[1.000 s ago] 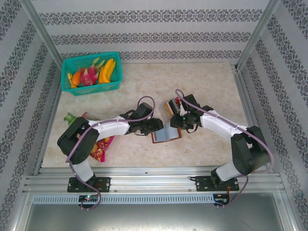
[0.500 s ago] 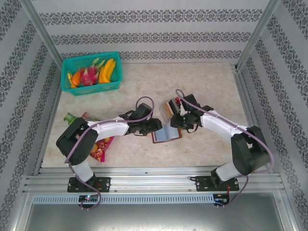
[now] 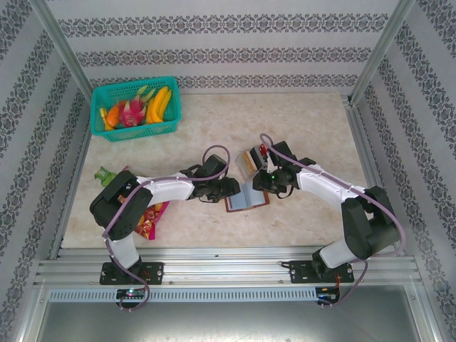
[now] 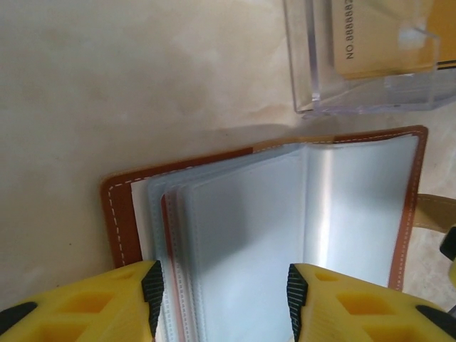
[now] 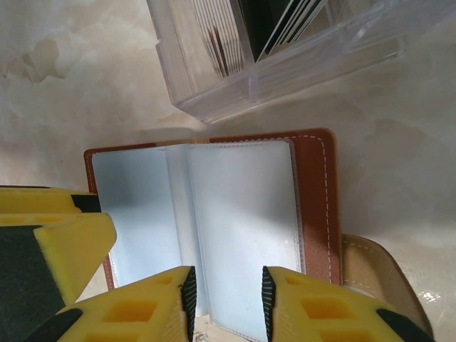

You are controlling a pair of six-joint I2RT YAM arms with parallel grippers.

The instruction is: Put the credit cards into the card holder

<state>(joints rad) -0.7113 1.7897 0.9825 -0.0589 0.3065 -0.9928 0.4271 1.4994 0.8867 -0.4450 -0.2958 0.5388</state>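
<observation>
The brown leather card holder [image 3: 246, 197] lay open and flat on the pale marbled table [image 3: 313, 128], near the middle, with both arms reaching in over it from either side. The left gripper [image 3: 231, 188] hovered at the holder's left edge. In the left wrist view its yellow jaws stood well apart [image 4: 224, 299] over the grey-clear sleeves [image 4: 242, 228] of the holder [image 4: 117, 214], with nothing pinched between them. The right gripper [image 3: 258, 182] hung over the holder's right half. In the right wrist view its jaws [image 5: 226, 299] were narrowly parted above a sleeve [image 5: 242, 214], with a plain gap between the pads and no card in them. The holder's stitched cover [image 5: 317, 206] showed at the right, and its snap tab [image 5: 377, 278] trailed off beyond it.

The credit cards [image 3: 249, 158] stood upright in a clear stand [image 3: 244, 167] just beyond the holder's far edge. A tan card [image 4: 377, 43] faced the left wrist camera through the stand's wall [image 4: 370, 92], and dark cards [image 5: 260, 21] showed edge-on in the stand [image 5: 214, 92] from the right wrist. No card was visible in the sleeves.

A teal basket [image 3: 135, 128] of fruit sat at the table's far left corner, and a colourful snack packet [image 3: 146, 217] lay under the left arm.
</observation>
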